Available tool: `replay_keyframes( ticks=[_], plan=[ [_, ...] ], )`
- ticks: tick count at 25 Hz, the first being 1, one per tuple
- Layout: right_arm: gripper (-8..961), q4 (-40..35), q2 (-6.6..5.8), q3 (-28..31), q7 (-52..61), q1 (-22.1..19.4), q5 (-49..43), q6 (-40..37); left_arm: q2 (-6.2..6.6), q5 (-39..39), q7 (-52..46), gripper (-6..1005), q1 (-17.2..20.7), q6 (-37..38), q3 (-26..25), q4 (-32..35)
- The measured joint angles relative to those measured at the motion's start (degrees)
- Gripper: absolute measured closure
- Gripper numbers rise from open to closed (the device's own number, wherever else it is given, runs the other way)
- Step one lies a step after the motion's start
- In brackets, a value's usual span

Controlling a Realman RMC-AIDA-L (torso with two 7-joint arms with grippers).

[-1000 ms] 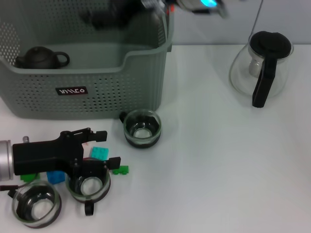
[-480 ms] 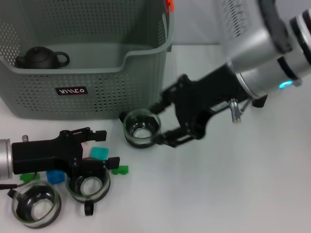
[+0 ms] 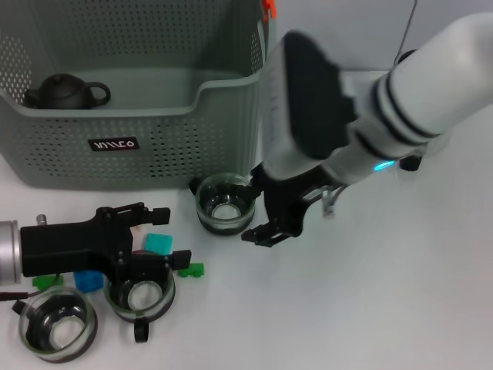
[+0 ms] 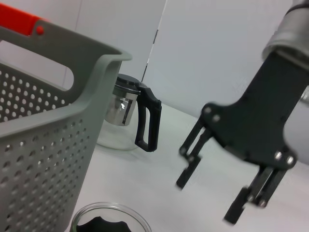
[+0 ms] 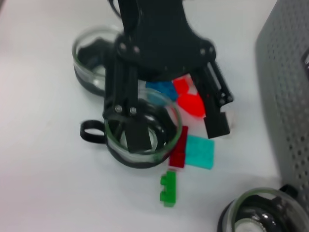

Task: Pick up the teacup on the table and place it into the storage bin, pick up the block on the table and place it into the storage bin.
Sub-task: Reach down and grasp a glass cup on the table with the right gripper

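A glass teacup [image 3: 224,203] stood on the table just in front of the storage bin [image 3: 139,123], near its right corner, and the right gripper [image 3: 266,208] hung right beside it with its fingers spread, one by the cup's right rim and the other nearer. That stance suited a grasp on the cup's wall, though the fingers had not closed on anything.

Nearer and to the left, a second glass cup [image 3: 139,291] sat under the left gripper [image 3: 151,243]. The right wrist view showed the left gripper's fingers [image 5: 131,135] apart, one reaching down inside this cup, the other outside by the blocks, so it looked posed for a rim pinch. Small blocks lay around it: a teal block [image 3: 157,243], a blue block [image 3: 88,280], a green block [image 3: 191,270] and, in the right wrist view, a red block [image 5: 186,99]. A third glass cup [image 3: 55,327] stood at the near left.

Inside the bin, at its far left, rested a dark teapot [image 3: 65,92]. An orange tab [image 3: 267,9] marked the bin's far right rim. A glass pitcher with a black handle [image 4: 128,112] stood far right. The table [image 3: 370,293] was plain white, with a pale wall behind.
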Motion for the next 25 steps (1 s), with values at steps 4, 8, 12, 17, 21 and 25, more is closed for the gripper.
replay_keyframes(
  ticks=[4,8,12,17,21,25],
  plan=[
    [336,8.0,0.15,-3.9,0.3,3.8,0.0,6.8,0.00,0.0,0.0,154,-0.1,-0.1,0.1,0.0],
    [339,15.4,0.33,-7.1,0.9,7.3,0.3,14.1,0.00,0.0,0.0,156,-0.1,-0.2,0.2,-0.2],
    [343,19.1,0.52,-10.1,1.2,9.0,1.7,18.9,0.00,0.0,0.1,157,-0.1,-0.2,0.1,-0.2],
    [347,21.1,0.53,-13.5,1.1,9.7,4.1,22.3,-0.06,0.0,0.4,159,-0.1,-0.3,-0.1,-0.3],
    [350,22.1,0.74,-15.2,1.3,9.7,5.1,23.8,-0.08,0.0,0.5,160,-0.1,-0.4,-0.1,-0.3],
    [353,24.1,0.82,-16.5,1.3,10.2,7.1,25.0,-0.08,0.0,0.5,161,-0.1,-0.5,-0.1,-0.3]
  ],
)
